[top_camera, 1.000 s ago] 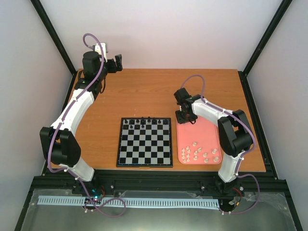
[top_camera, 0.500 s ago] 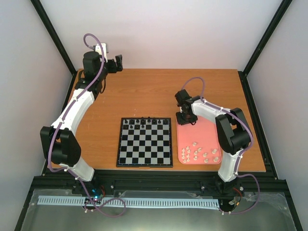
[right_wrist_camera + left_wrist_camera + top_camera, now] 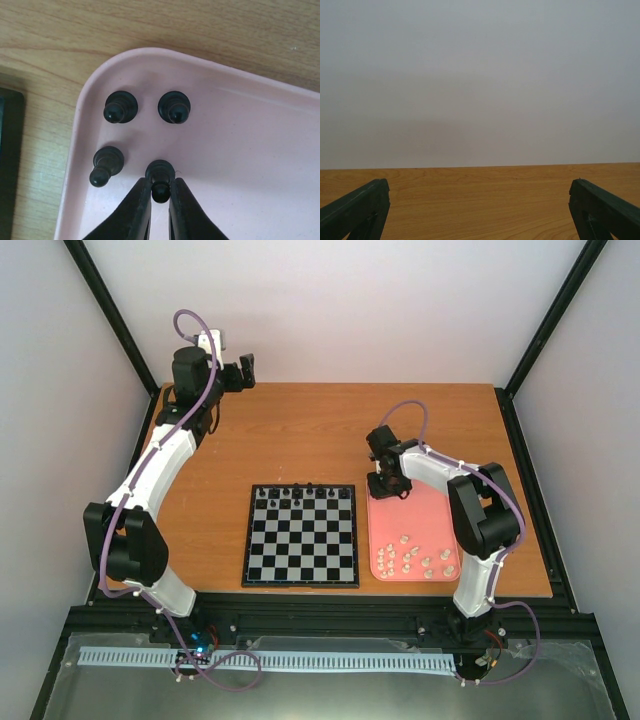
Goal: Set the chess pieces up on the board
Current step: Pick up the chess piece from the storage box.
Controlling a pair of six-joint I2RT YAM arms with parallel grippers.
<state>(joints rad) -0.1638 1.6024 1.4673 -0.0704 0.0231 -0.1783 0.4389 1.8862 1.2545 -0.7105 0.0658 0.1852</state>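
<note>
Left tool (image 3: 477, 186) spread wide over wooden table (image 3: 480, 220), facing wall (image 3: 480, 75).

Left gripper (image 3: 247, 372) held level, jaws wide. Right gripper (image 3: 161, 187) pointing down, pinching black pawn (image 3: 160, 172).

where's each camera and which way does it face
Top: above and behind the robot, looking down on table, board, tray; left arm, right arm show.
Left wrist: level over the far left corner, facing the wall; open left gripper shows.
Right wrist: looks down into the tray corner; right gripper pinches a pawn.
Shared: top and right wrist both show tray and board.
</note>
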